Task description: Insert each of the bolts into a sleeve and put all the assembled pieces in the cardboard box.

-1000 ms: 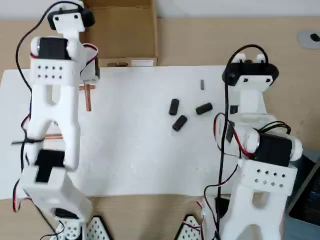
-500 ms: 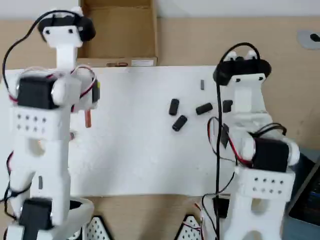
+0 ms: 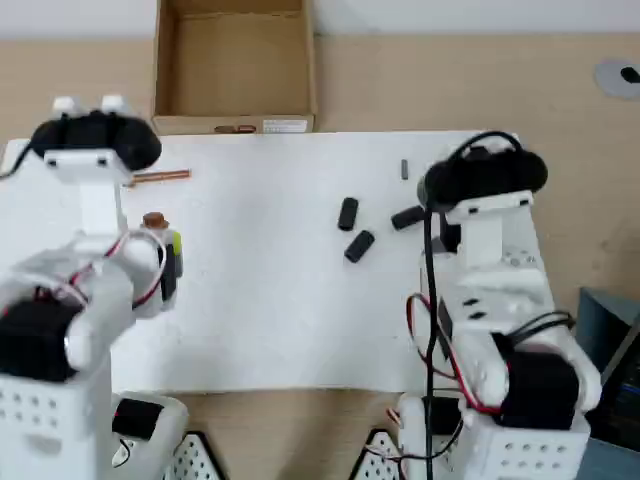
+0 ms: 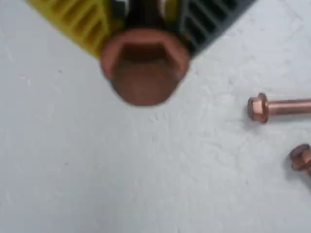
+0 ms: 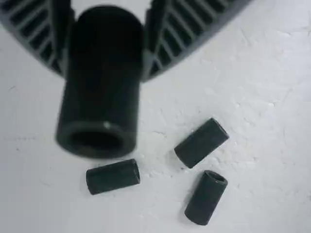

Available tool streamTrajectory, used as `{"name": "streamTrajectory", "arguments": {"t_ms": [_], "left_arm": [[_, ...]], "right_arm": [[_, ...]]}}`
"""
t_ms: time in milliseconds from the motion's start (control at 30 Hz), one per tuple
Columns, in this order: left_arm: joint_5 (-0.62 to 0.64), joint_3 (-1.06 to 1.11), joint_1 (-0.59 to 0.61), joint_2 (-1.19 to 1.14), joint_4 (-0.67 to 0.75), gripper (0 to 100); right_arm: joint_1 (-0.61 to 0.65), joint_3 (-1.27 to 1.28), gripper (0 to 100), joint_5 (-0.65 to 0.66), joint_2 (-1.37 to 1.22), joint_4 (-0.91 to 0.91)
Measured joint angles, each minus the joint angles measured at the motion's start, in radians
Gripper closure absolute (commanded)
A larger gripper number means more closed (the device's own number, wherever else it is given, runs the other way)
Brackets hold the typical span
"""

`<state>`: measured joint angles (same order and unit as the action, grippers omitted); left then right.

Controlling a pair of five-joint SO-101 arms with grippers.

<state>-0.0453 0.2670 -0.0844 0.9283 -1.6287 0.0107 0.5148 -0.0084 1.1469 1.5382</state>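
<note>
My left gripper [image 4: 146,19] is clamped on a copper bolt [image 4: 145,65], its hex head turned toward the wrist camera; my right gripper [image 5: 104,24] is clamped on a black sleeve [image 5: 99,92], its open bore showing. Both pieces hang over the white mat [image 3: 260,320], well apart; in the high view the bolt sits at about 9 o'clock from the mat's middle and the sleeve at about 3 o'clock.

I judge this to be the joining step for one pair; the next move calls for bringing the two together, shank lined up with bore, then pushing home; a slight tilt could jam it.

Three loose sleeves [image 3: 359,246] lie near 2 o'clock; a spare bolt [image 3: 160,177] lies at 10 o'clock; the cardboard box [image 3: 158,70] waits beyond the mat's far edge at 11 o'clock.
</note>
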Motion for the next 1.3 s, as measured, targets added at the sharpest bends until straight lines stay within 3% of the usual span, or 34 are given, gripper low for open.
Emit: {"name": "streamTrajectory", "arguments": {"t_ms": [267,533,900,1300], "left_arm": [[0.009,0.359,0.000,0.350,0.232,100],[0.160,0.651,0.000,0.586,0.391,100],[0.295,0.979,0.000,0.870,0.554,100],[0.562,1.036,-0.008,0.885,0.707,100]], "right_arm": [[0.000,0.199,98.9,0.000,0.129,-0.109],[0.018,0.399,98.9,0.000,0.189,-0.284],[0.256,0.724,98.9,0.000,0.351,-0.551],[0.500,0.968,98.9,0.000,0.657,-0.575]]}}
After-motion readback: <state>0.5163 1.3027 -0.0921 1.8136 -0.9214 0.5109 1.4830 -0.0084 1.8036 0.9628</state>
